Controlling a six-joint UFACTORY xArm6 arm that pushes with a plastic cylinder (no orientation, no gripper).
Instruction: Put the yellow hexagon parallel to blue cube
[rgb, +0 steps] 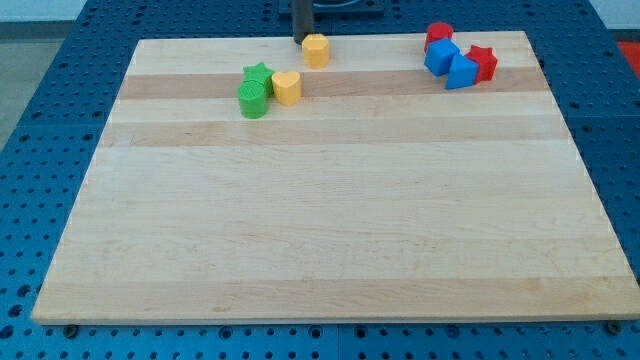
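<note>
Rod tip (300, 40), bare of any gripper and holding nothing, touches the yellow hexagon block (316, 50) from its left near the wooden bench's (320, 230) top edge; best push rightward, steady, toward the blue cube (440, 56).

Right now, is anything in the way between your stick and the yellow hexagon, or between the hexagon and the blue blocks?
No. My tip sits right at the yellow hexagon, on its upper left, with nothing between. From there to the blue cube on the view's right, the board is bare. The green blocks and yellow heart lie off that path.
</note>
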